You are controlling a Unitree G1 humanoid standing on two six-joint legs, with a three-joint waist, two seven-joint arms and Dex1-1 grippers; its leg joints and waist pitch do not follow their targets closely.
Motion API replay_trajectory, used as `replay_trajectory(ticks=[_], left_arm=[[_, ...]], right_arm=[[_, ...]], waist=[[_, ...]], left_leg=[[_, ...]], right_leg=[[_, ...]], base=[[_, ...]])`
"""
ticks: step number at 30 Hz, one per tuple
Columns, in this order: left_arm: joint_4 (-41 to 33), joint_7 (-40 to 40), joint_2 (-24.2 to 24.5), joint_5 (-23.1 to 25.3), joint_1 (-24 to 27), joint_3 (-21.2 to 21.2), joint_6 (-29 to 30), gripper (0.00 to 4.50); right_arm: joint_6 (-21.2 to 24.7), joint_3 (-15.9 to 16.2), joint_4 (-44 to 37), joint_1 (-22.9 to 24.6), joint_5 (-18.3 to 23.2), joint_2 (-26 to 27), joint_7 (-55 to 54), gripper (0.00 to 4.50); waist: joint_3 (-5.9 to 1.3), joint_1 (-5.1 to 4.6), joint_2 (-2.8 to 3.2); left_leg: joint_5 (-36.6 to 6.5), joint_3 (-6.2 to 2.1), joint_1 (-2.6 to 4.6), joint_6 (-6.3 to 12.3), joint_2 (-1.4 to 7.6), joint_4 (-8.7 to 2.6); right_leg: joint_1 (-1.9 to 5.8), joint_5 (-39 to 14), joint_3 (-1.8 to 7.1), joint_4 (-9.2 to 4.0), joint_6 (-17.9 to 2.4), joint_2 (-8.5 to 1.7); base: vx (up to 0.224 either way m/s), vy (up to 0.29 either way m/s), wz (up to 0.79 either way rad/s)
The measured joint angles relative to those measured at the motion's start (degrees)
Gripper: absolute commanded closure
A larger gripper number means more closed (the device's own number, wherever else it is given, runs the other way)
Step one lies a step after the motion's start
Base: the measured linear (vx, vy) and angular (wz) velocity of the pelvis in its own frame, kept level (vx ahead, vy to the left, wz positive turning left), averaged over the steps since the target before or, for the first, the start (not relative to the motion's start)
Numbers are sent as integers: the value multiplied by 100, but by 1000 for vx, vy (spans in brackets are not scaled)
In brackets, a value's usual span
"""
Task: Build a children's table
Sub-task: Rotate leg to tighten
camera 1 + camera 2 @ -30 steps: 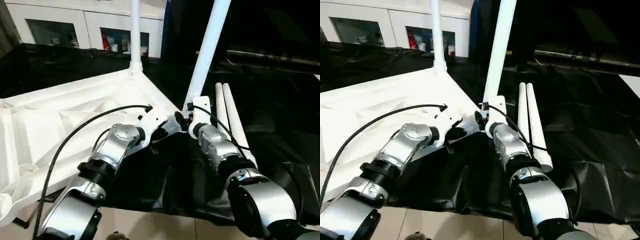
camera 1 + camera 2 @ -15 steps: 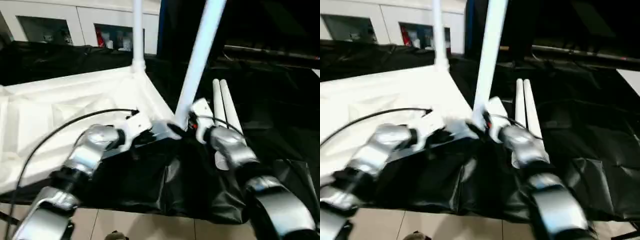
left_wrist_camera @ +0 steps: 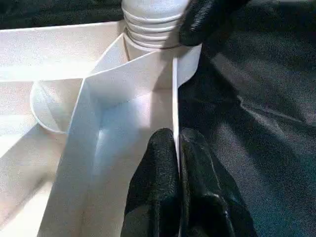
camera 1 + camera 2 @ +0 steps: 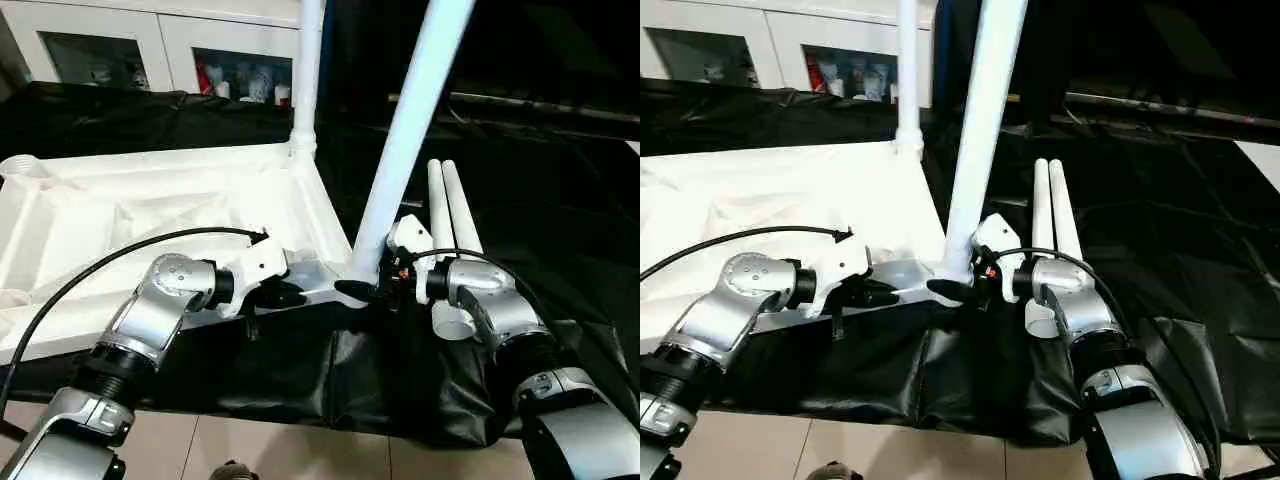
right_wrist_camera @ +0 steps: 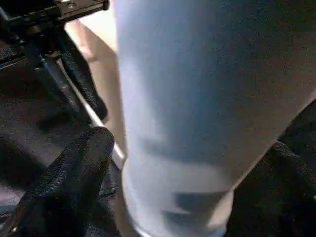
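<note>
The table top's rim point(image 3: 174, 98) is pinched by the left gripper point(image 3: 176, 148), while the leg point(image 4: 400, 160) is straddled by the spread right gripper point(image 5: 197, 163).

The tabletop point(image 4: 120, 200) lies underside up on the left of the counter point(image 4: 560, 230), one leg point(image 4: 308, 70) standing in its far corner socket and another leg point(image 4: 405, 130) rising tilted from its near right corner. Two loose legs point(image 4: 446, 215) lie side by side just right of that corner. The left claw point(image 3: 177, 153) pinches the tabletop's near edge; the right claw point(image 4: 372, 290) straddles the tilted leg's base. A cabinet point(image 4: 150, 45) stands behind.
</note>
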Motion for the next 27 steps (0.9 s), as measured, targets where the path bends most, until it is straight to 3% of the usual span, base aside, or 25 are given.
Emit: replay_trajectory(ticks=[18, 27], left_arm=[[-50, 14, 10, 3, 36, 0, 8, 450], [-25, 139, 2, 37, 44, 5, 5, 450]], right_arm=[[25, 4, 35, 3, -76, -5, -54, 172], [-28, -15, 64, 57, -81, 74, -291, 178]], waist=[[2, 38, -3], [0, 36, -1]], left_leg=[[1, 0, 1, 1, 0, 1], [1, 0, 8, 0, 1, 1]], right_leg=[[0, 0, 0, 2, 0, 0], [4, 0, 0, 4, 0, 0]], base=[[0, 0, 0], [0, 0, 0]])
